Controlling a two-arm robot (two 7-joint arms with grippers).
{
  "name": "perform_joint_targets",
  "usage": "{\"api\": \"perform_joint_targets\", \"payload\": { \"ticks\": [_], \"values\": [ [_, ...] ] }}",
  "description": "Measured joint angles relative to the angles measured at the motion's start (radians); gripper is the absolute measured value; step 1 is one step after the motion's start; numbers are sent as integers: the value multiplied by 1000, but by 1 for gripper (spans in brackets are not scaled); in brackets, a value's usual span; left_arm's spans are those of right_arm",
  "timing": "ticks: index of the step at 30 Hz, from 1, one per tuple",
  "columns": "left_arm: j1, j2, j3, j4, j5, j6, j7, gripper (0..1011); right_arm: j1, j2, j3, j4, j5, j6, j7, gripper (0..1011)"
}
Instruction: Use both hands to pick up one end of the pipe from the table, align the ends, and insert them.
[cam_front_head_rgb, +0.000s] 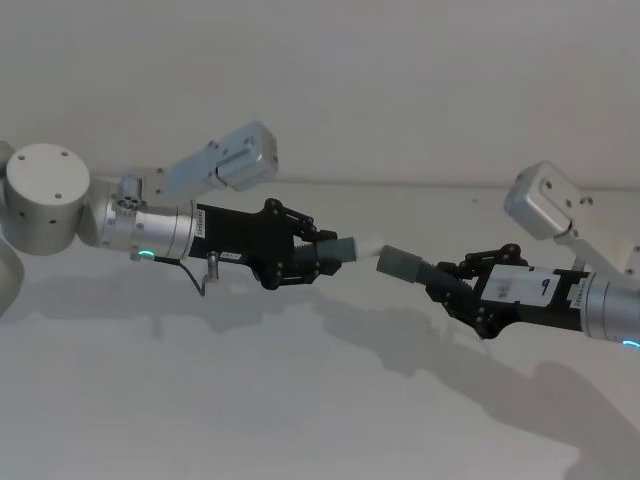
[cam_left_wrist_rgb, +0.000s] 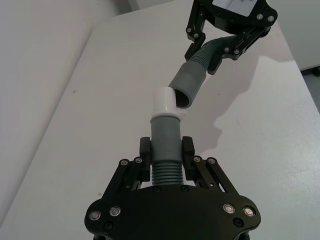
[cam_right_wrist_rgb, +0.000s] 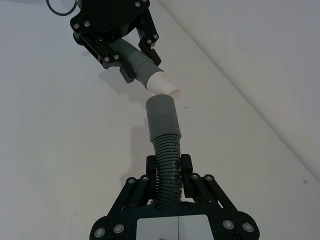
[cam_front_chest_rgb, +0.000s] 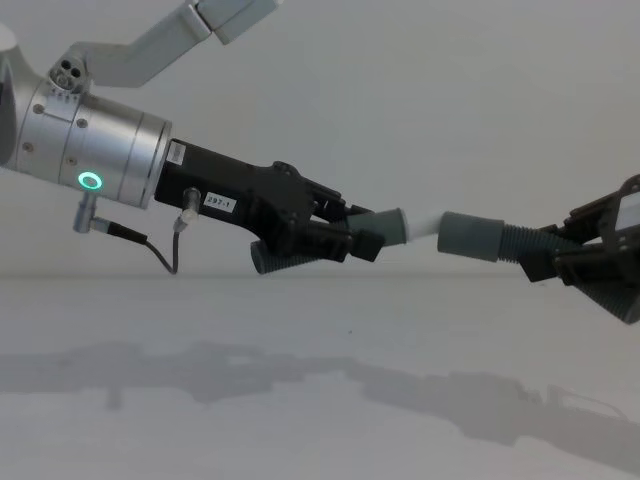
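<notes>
Both pipe pieces are held in the air above the table (cam_front_head_rgb: 250, 400). My left gripper (cam_front_head_rgb: 325, 252) is shut on the grey cuff of one piece, which ends in a white stub (cam_left_wrist_rgb: 164, 101). My right gripper (cam_front_head_rgb: 452, 285) is shut on the ribbed stretch (cam_right_wrist_rgb: 167, 155) of the other piece, whose plain cuff (cam_right_wrist_rgb: 162, 116) points at the stub. The stub's tip (cam_front_chest_rgb: 422, 222) sits at the mouth of the plain cuff (cam_front_chest_rgb: 470, 236), a little off its axis. I cannot tell whether it is touching.
The white table runs to a far edge against a pale wall (cam_front_head_rgb: 400, 90). A thin black cable (cam_front_chest_rgb: 150, 250) loops under the left wrist. Shadows of both arms lie on the table below them.
</notes>
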Motion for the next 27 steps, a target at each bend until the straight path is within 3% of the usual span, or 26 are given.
{"api": "perform_joint_targets", "payload": {
  "ticks": [27],
  "values": [
    [-7, 4, 18, 6, -8, 8, 37, 353, 32, 1, -21, 43, 22, -4, -8, 283]
  ]
}}
